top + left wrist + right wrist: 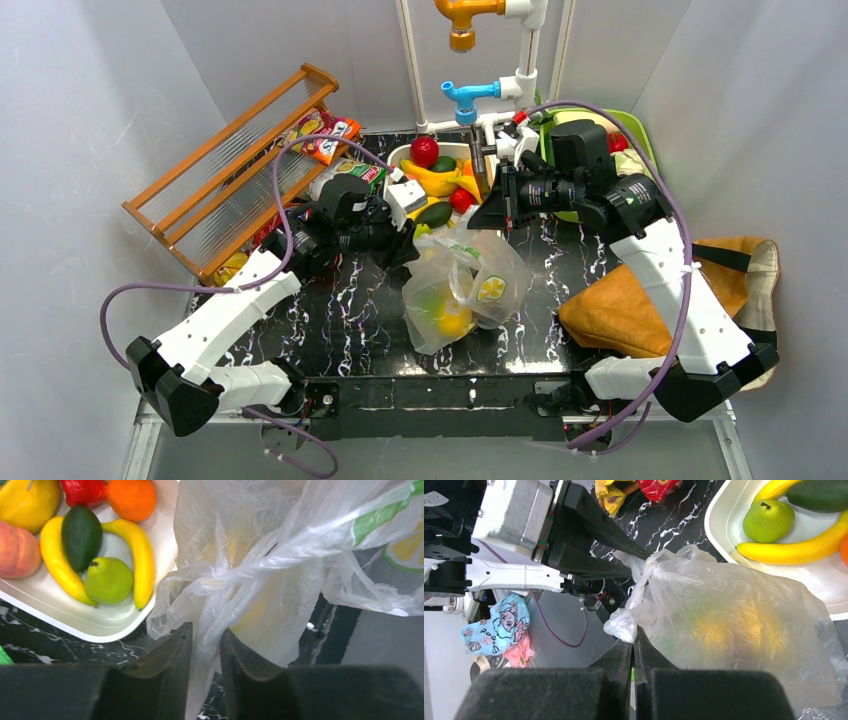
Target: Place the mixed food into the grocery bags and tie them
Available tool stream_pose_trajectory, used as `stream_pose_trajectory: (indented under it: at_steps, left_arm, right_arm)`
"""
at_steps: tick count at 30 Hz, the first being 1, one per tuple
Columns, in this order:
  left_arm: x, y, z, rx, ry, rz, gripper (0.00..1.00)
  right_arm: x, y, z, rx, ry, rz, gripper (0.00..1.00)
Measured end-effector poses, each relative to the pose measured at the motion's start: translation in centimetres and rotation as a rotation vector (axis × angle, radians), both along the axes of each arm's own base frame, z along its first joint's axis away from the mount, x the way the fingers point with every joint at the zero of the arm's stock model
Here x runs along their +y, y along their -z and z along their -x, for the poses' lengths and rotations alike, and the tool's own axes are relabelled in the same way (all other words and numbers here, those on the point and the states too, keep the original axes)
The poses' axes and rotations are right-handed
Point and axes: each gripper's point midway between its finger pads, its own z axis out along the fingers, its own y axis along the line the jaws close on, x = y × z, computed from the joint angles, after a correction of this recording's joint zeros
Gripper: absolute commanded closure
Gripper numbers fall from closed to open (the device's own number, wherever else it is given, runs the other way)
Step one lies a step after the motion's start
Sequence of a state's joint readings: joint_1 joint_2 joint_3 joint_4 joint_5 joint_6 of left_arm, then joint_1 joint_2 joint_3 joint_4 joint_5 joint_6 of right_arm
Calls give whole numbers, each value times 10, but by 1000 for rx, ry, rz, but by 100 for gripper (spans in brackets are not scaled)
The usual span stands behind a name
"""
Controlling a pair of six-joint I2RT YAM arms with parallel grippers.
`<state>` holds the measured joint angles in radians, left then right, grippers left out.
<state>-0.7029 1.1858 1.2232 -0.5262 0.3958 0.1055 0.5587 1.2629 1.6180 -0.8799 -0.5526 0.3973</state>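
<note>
Left end effector (206, 645): jaws nearly together, closing on twisted handle strand of plastic bag (280, 565). Right end effector (634, 655): jaws together, pinching same bag's other handle. Bag mid-counter, yellow and green fruit inside.

Judged: tying under way, knot not finished. Also in view: fruit in white tray (100, 626), snack packets (325, 135), tote (620, 310) slumped, apparently unfilled.

Only top view shows tote; wrist views show jaws.

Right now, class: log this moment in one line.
stage: tying | plastic bag: food inside | left gripper: closing on bag | right gripper: pinching bag
</note>
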Motion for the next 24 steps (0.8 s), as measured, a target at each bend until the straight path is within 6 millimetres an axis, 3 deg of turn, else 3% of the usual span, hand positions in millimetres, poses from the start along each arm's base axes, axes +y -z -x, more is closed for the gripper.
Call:
stream_pose_trajectory:
  at_steps: [5,7,15,24]
  left_arm:
    - [-2,-2,-4,-29,-3,5,90]
    - [-2,-2,-4,-29,-2,5,100]
    - [1,-18,2,-11,-2,6,100]
    - [14,-36,24,63,4,-16,100]
  right_arm:
    - [0,-2,0,-5,0,-3,99]
    - [0,-3,0,-7,0,-4,99]
    - [0,-5,-7,-17,14,11,99]
    - [-15,17,-18,10,114,102,99]
